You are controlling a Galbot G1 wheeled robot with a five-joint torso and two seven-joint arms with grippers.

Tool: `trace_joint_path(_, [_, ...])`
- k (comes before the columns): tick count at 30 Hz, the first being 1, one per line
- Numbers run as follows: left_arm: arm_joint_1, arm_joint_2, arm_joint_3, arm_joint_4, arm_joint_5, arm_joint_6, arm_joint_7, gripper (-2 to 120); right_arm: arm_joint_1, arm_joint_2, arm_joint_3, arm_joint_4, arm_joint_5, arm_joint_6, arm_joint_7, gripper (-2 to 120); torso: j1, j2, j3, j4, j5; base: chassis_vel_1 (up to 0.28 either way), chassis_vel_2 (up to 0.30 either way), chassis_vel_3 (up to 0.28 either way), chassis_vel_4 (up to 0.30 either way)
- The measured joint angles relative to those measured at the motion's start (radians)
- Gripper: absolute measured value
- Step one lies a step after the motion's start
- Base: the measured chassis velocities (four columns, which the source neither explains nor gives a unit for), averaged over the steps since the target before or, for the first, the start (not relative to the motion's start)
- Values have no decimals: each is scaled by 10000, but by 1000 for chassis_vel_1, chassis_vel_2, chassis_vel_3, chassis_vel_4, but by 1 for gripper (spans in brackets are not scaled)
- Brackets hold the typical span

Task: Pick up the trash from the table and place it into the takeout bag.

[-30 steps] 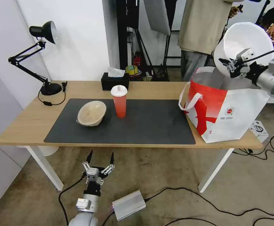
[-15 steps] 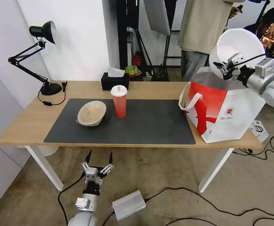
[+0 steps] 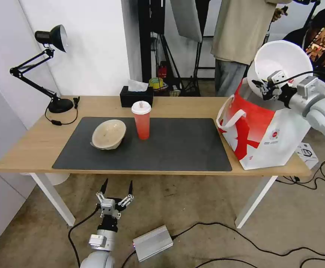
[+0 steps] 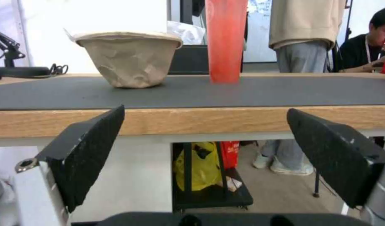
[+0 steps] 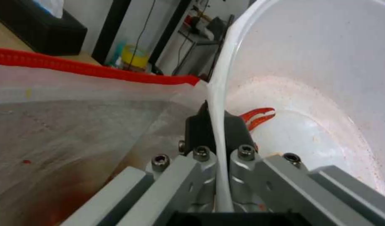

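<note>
From the head view, the right gripper [image 3: 263, 86] pinches the rim of the big white bowl [image 3: 281, 61], held tilted at the open top of the takeout bag [image 3: 272, 136], which stands on the right end of the table [image 3: 32, 143]. On the dark mat [image 3: 169, 149] the beige bowl [image 3: 109, 134] sits just beside the red cup [image 3: 142, 121], with a tissue box [image 3: 136, 97] and desk lamp [image 3: 50, 67] behind. The left gripper [image 3: 117, 190] hangs below the table's front edge, fingers spread.

In the left wrist view, that gripper's black pads [image 4: 85, 150] stand wide apart under the table edge [image 4: 192, 121]; the beige bowl [image 4: 127, 59] and cup [image 4: 226, 40] rest above on the mat.

In the right wrist view, the fingers [image 5: 235, 127] clamp the bowl's rim [image 5: 219, 103], a red scrap [image 5: 257, 116] inside, the bag's red-edged wall [image 5: 75, 103] alongside.
</note>
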Motion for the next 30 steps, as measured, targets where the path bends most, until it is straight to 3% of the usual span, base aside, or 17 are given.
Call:
trace_joint_path(18, [-46, -46, 55, 76, 65, -3, 5, 100, -166, -159, 175, 333, 54, 32, 55, 1, 0, 0, 0, 0, 0, 0, 0, 0, 0])
trace_joint_path(21, [-80, -42, 62, 104, 66, -4, 9, 100, -166, -201, 181, 512, 86, 6, 128, 17, 0, 0, 0, 0, 0, 0, 0, 0, 0])
trace_joint_path(23, [-87, -39, 65, 115, 66, -3, 11, 100, -162, -213, 182, 574, 97, -13, 148, 20, 0, 1, 0, 0, 0, 0, 0, 0, 0])
trace_joint_path(30, [-84, -38, 93, 159, 71, -3, 32, 100, -88, -254, 183, 743, 144, -70, 226, 48, 0, 0, 0, 0, 0, 0, 0, 0, 0])
